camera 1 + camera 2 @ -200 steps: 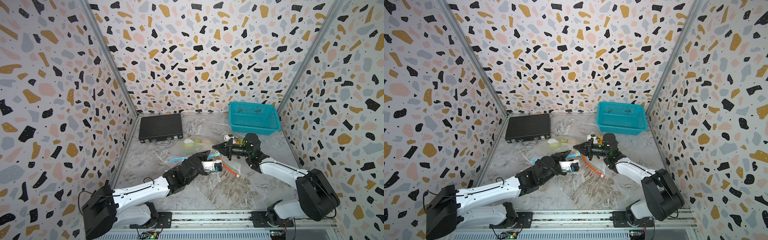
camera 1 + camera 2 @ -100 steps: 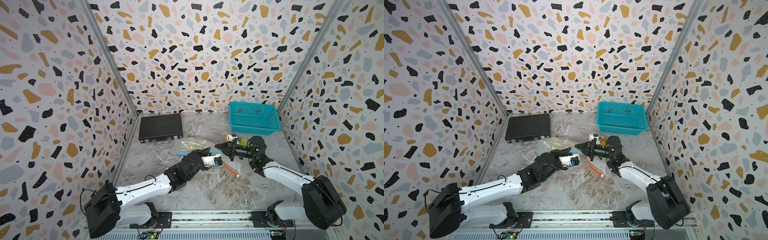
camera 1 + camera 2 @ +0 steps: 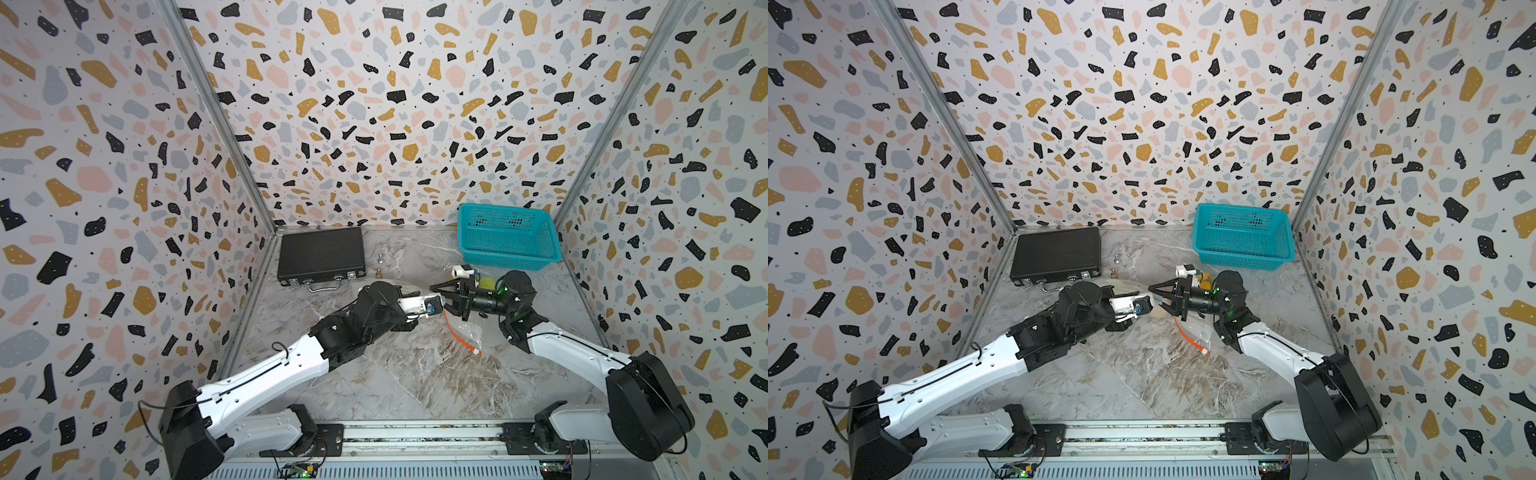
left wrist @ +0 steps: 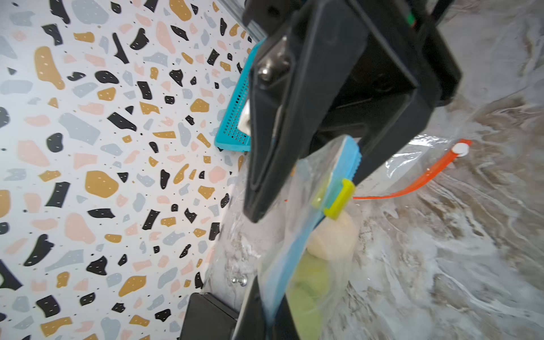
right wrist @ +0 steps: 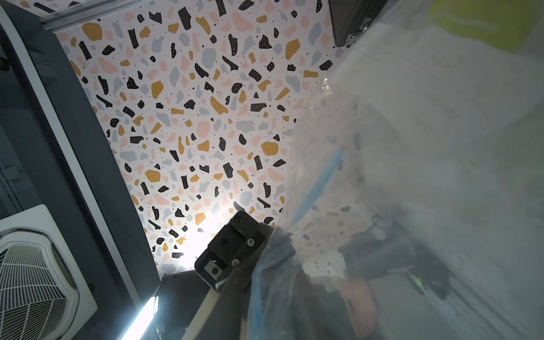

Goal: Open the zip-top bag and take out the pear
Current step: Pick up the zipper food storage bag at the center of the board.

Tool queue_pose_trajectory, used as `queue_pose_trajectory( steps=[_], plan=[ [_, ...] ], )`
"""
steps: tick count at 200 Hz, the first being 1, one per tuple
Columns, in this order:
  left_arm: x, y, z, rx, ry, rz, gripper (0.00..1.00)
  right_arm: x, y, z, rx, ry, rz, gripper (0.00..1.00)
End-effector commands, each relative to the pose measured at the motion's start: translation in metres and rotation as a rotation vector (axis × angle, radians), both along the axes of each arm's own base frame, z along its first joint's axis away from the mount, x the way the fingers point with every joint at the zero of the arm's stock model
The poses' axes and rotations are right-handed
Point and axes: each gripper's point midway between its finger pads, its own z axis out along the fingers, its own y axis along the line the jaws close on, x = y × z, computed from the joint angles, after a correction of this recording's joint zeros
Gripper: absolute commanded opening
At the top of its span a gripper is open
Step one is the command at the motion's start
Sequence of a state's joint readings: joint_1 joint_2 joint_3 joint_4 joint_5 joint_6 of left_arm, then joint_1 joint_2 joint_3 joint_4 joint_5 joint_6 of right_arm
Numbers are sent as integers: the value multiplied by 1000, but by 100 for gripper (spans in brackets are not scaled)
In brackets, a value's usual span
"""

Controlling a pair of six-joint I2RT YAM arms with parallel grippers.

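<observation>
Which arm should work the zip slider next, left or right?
Right. The right gripper has jaws open astride the blue zip strip beside the yellow slider; the left gripper is shut on the zip-top bag, probably best kept as anchor.

1. The case (image 3: 321, 254) lies at the back left of the table (image 3: 395, 374), and the basket (image 3: 505, 237) at the back right.
2. The zip-top bag (image 4: 294, 250) is mid-table, in front of both, with the pear (image 4: 309, 282) inside it.
3. Another bag (image 3: 467, 334) lies flat just in front of it.
</observation>
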State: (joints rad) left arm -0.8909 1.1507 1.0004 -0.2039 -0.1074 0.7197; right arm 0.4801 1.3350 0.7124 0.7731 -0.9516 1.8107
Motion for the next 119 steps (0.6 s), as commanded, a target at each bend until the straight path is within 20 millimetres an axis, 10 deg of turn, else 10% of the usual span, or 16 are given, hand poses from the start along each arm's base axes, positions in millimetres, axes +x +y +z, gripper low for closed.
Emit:
queue_pose_trajectory(
  steps=[1,43,119],
  plan=[
    [-22,5,4,-24,182,-75,0,4,-11,25,-31,-212,31,40],
    [-30,19,27,-155,401,-145,0,18,-63,8,-362,-412,-38,47],
    [-38,6,35,-168,683,-232,0,-50,-82,38,-581,-1149,112,54]
  ],
)
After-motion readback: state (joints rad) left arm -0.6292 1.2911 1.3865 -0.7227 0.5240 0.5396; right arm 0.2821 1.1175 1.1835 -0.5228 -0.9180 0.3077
